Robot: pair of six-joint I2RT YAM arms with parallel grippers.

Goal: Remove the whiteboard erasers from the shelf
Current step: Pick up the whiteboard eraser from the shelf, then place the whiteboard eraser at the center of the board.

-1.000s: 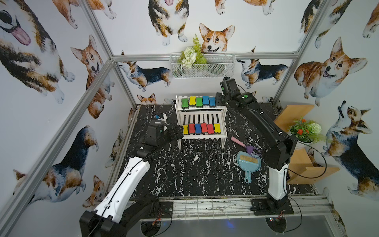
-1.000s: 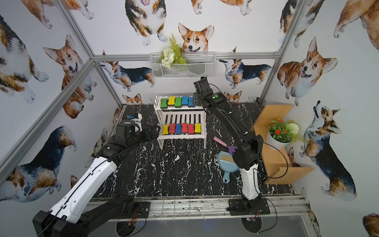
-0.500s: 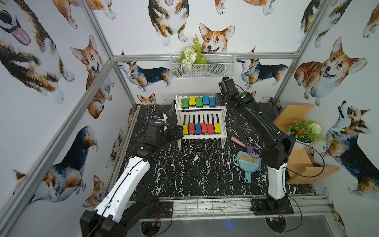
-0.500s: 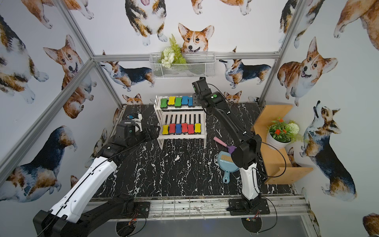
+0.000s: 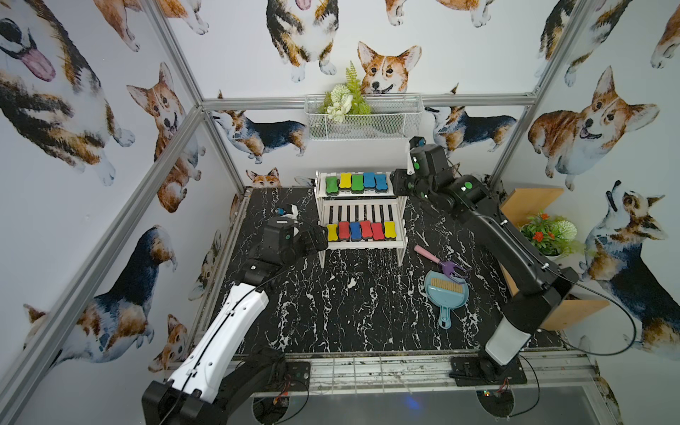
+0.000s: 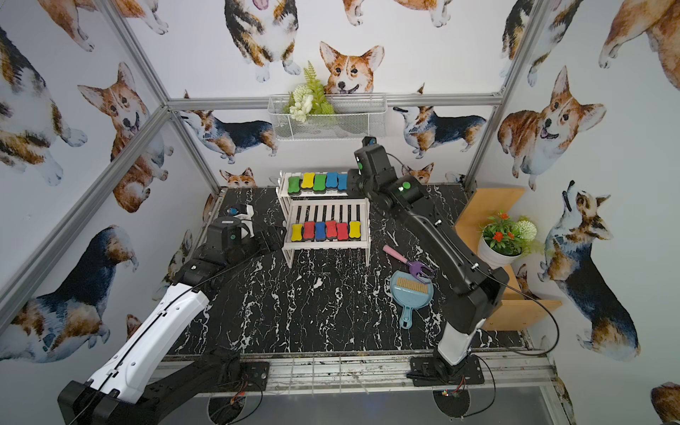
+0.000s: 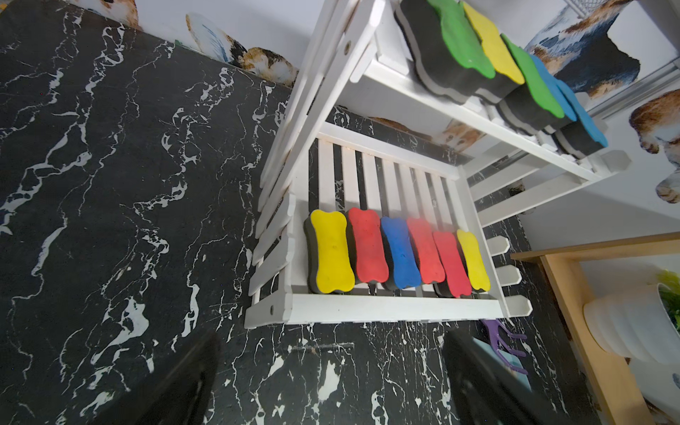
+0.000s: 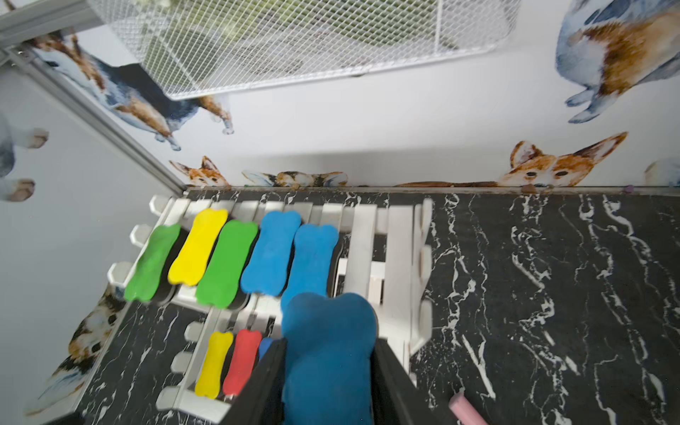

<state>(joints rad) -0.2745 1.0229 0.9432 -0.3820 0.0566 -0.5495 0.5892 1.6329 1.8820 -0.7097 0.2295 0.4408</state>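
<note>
Where your left arm reaches in over the black marbled table (image 5: 331, 312), the left gripper (image 5: 318, 238) hangs with its jaws spread wide and empty, just beside the left end of the white slatted two-tier shelf (image 5: 362, 211). On its lower tier you have six bone-shaped foam whiteboard erasers (image 7: 397, 254) in a row against the front rail: yellow, red, blue, red, red, yellow. The upper tier carries five more erasers (image 5: 356, 183) side by side: green, yellow, green, blue, blue. Above it on the back wall, the white wire basket (image 5: 390, 125) holds a spray of fern and white flowers (image 5: 344, 101). At the upper tier's right end, your right gripper (image 8: 329, 353) is pinching a twelfth, dark blue eraser (image 8: 327, 371) across its narrow waist, just beside the last blue one; whether it touches the slats you cannot tell. Further right on the table, the light-blue plastic dustpan (image 5: 441, 300) has a small tan brush (image 5: 447, 285) lying in it, with a purple-and-pink toy rake (image 5: 438, 260) at its rim. Far right, the tan wooden shelf unit (image 5: 530, 200) carries a white pot (image 6: 495, 255) of red-flowered greenery.
</note>
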